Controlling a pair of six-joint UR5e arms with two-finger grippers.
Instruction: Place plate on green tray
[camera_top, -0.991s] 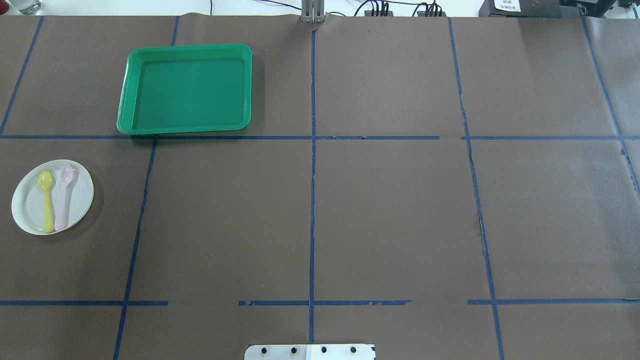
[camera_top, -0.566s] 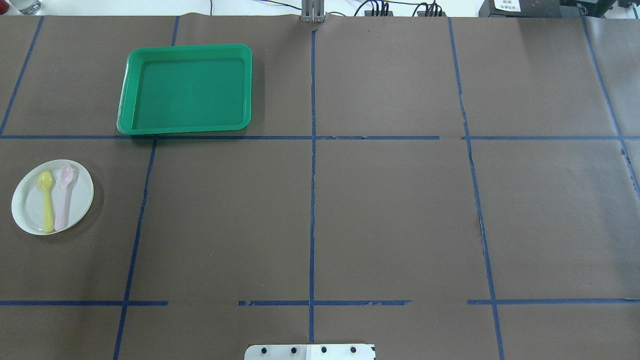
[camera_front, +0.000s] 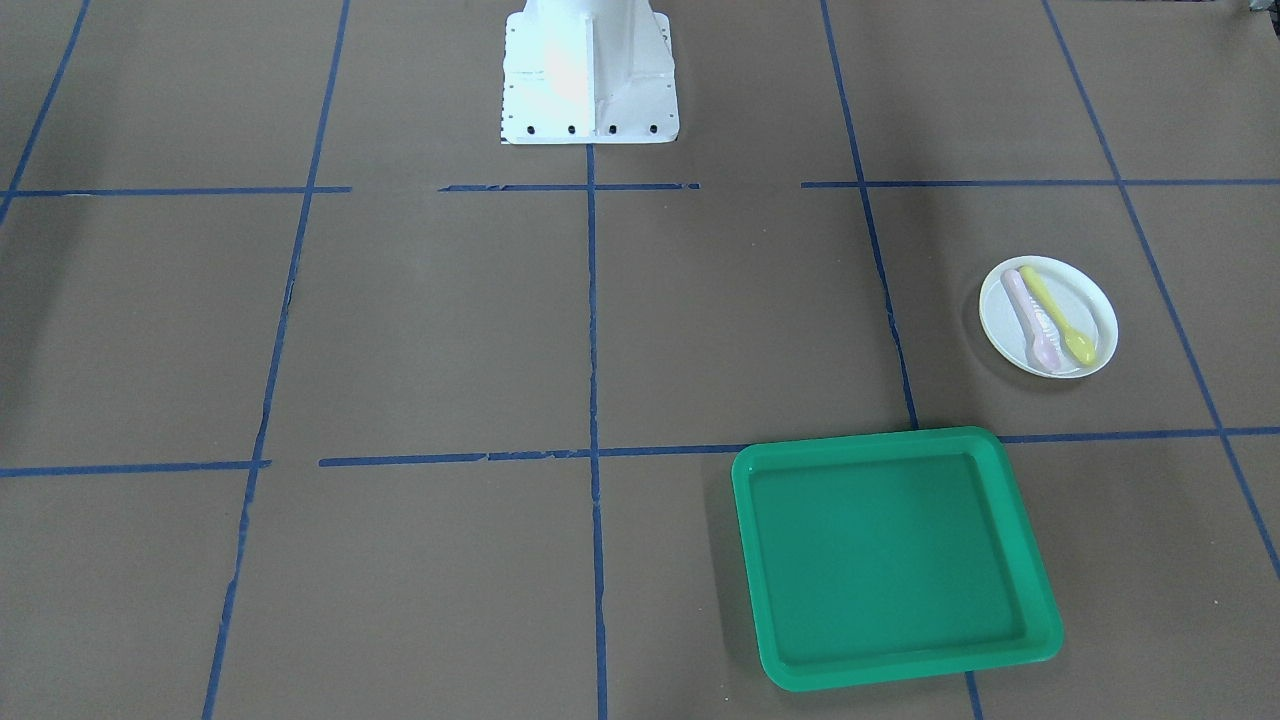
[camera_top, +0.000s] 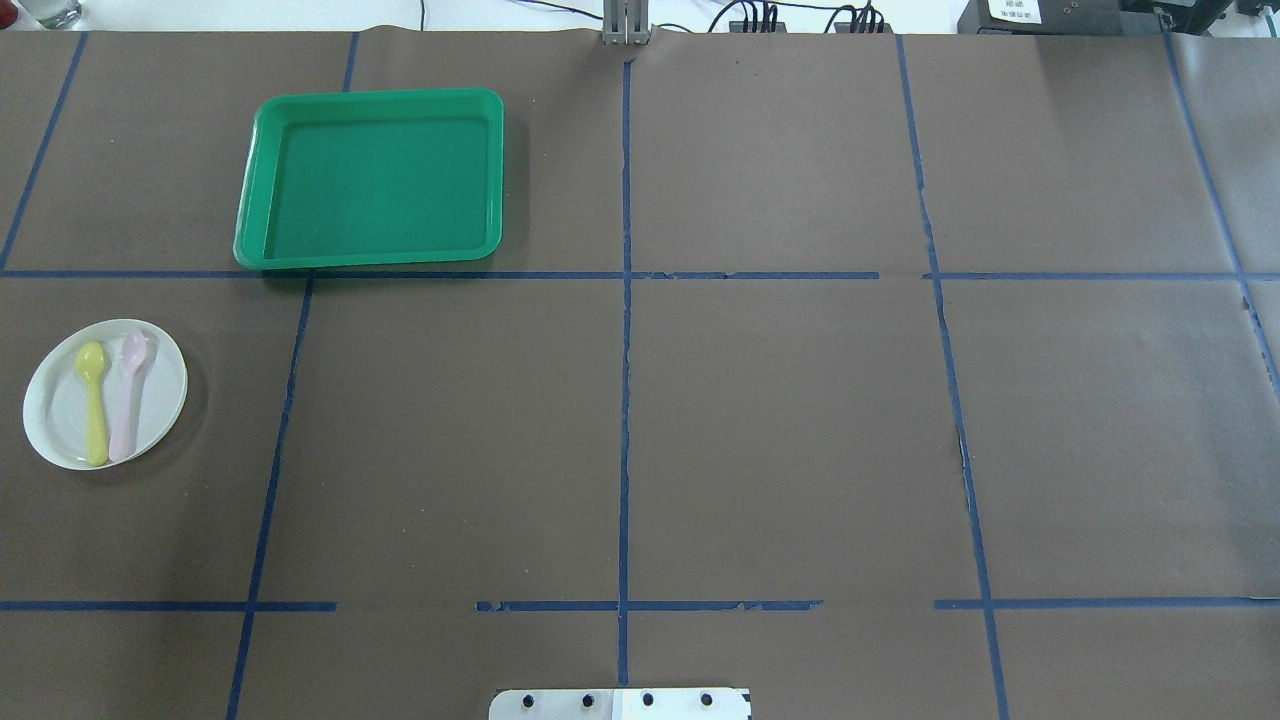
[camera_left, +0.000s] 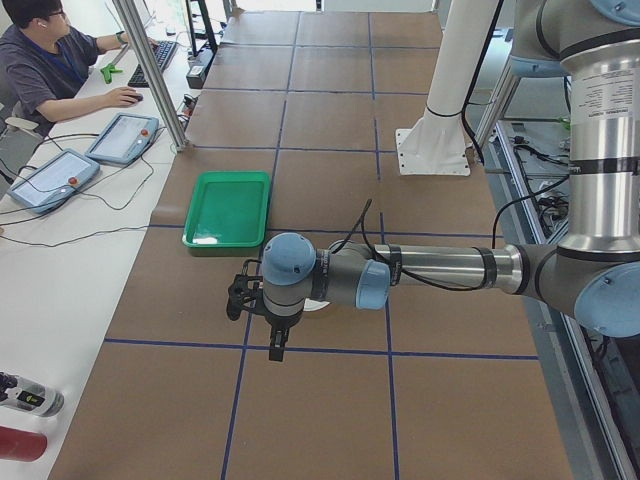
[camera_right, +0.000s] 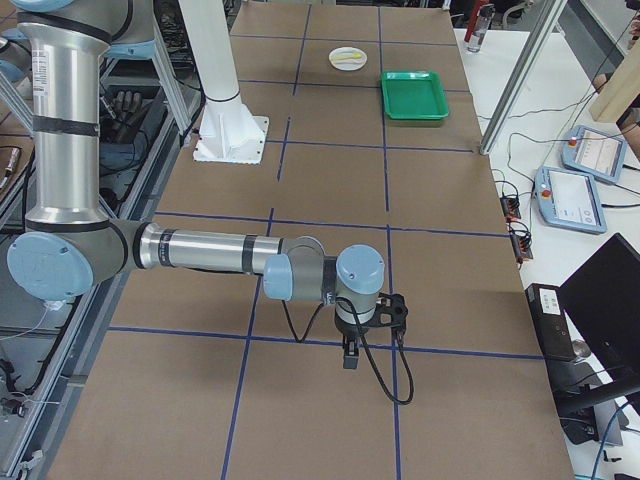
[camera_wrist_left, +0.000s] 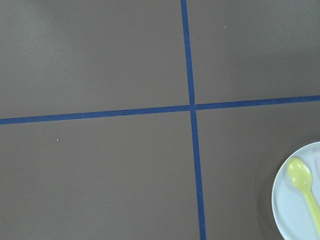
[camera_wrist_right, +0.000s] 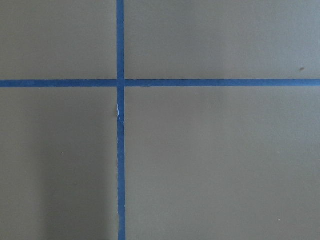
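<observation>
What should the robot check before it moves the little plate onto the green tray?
1. The plate sits flat on the table, apart from the green tray: ok.
2. The green tray has nothing in it: ok.
3. The plate carries nothing loose: not ok; a yellow spoon and a pink spoon lie on it.
4. The left tool is open: cannot tell.
5. The left tool is centred over the plate: not ok; its camera shows the plate only at the lower right edge.
6. Nothing lies between plate and tray: ok.
</observation>
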